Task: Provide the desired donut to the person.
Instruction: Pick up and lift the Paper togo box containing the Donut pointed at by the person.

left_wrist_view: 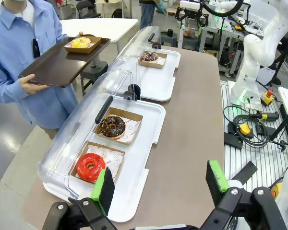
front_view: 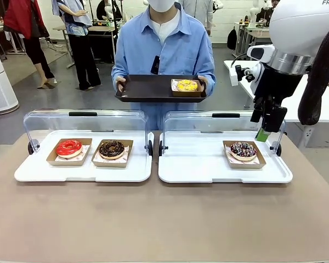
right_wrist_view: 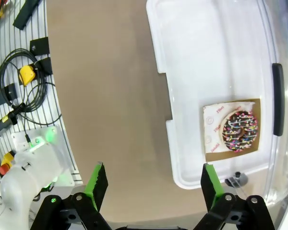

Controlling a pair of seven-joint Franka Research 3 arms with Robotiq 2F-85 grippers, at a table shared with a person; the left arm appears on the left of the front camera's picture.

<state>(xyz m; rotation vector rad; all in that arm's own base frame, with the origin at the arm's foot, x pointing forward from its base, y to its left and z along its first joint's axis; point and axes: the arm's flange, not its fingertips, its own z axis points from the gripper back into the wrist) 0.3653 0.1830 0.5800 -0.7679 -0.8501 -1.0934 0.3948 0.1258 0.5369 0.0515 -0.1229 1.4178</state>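
Note:
The person (front_view: 164,49) stands at the far side and holds a dark tray (front_view: 145,87) with a yellow donut (front_view: 187,85) in a cardboard boat. A red donut (front_view: 69,148) and a chocolate donut (front_view: 111,148) lie on the left white tray (front_view: 44,170). A sprinkled chocolate donut (front_view: 243,150) lies on the right white tray (front_view: 197,164). My right gripper (front_view: 265,131) hangs open just above and right of it, holding nothing; its wrist view looks down on the sprinkled donut (right_wrist_view: 239,131). My left gripper (left_wrist_view: 161,182) is open and empty, high up and off to the left, well away from the red donut (left_wrist_view: 90,166).
Both white trays have clear lids (front_view: 49,120) folded open at the back, with black handles and hinges. Cables and tools (right_wrist_view: 19,76) lie on a slatted bench beside the table. Bare brown tabletop (front_view: 164,219) stretches along the near side. Bystanders and other tables show far off.

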